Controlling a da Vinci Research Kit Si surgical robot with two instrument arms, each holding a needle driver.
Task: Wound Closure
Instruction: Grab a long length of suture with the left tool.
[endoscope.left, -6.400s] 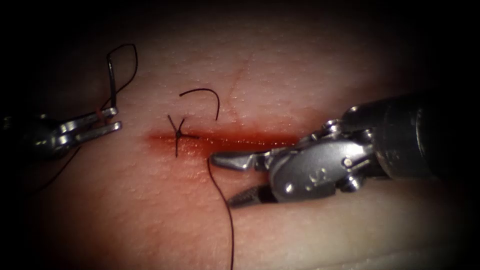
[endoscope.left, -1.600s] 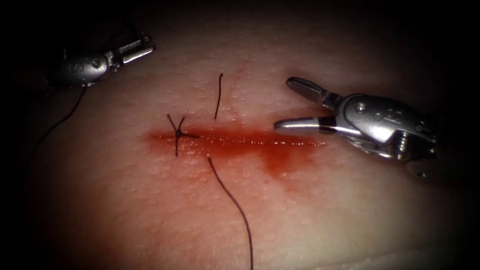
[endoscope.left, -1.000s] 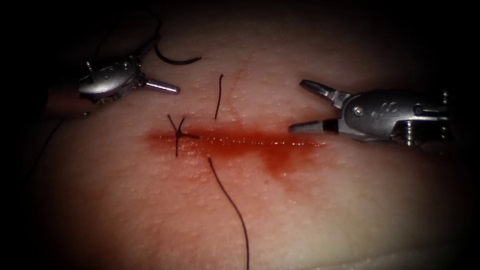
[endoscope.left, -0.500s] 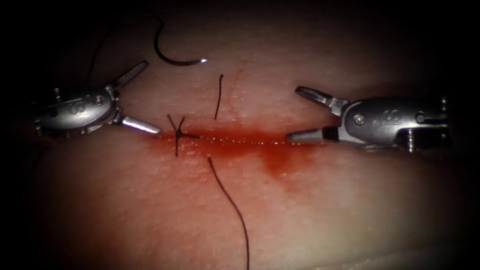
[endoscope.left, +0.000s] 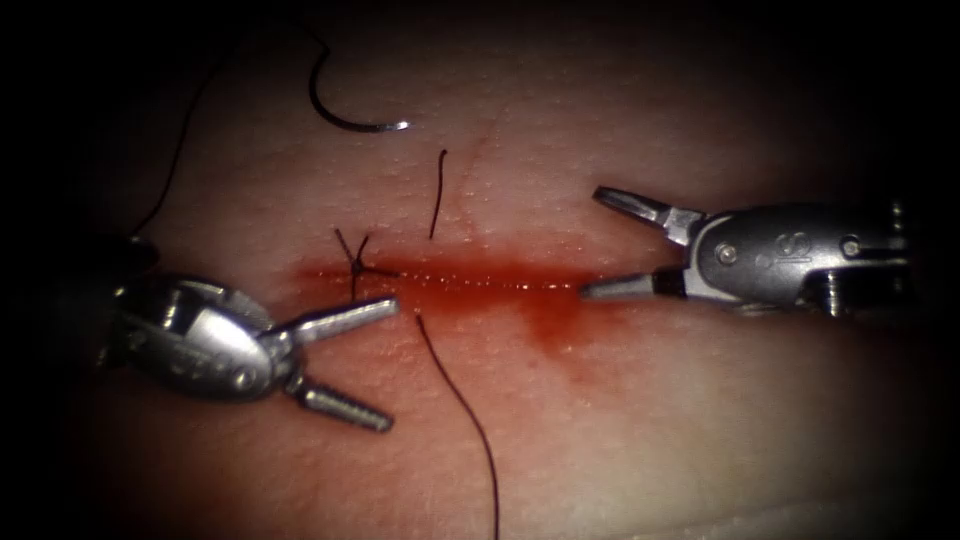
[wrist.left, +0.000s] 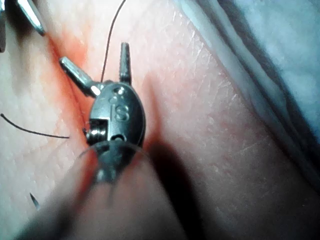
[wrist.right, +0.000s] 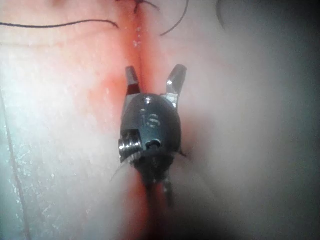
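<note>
Left pincer: the left pincer (endoscope.left: 360, 365) is spread wide and holds nothing; its upper jaw tip lies at the cut (endoscope.left: 480, 280) just beside the knot (endoscope.left: 356, 268), its lower jaw apart from the thread (endoscope.left: 465, 400).
Right pincer: the right pincer (endoscope.left: 605, 245) is spread too and empty, its lower jaw tip at the cut's right end, over the red fluid (endoscope.left: 550, 325).
Needle: the needle (endoscope.left: 345, 110) lies free on the tissue (endoscope.left: 650, 420), above the cut on its left side, held by neither tool and not in the tissue.
Step in hand: since half a second ago the left pincer has come down from beside the needle to the knot; I judge this a regrasp within the second stitch, its thread through both sides but not yet tied, one knot tied, the rest of the cut unclosed.
Next move calls for: a firm hold on the needle or thread; both tools are free for it.
Left wrist view: the left pincer (wrist.left: 100, 67) straddles a thread strand.
Right wrist view: the right pincer (wrist.right: 154, 80) straddles the reddened cut line.
Endoscope view: the needle's place, well apart from both tools.
</note>
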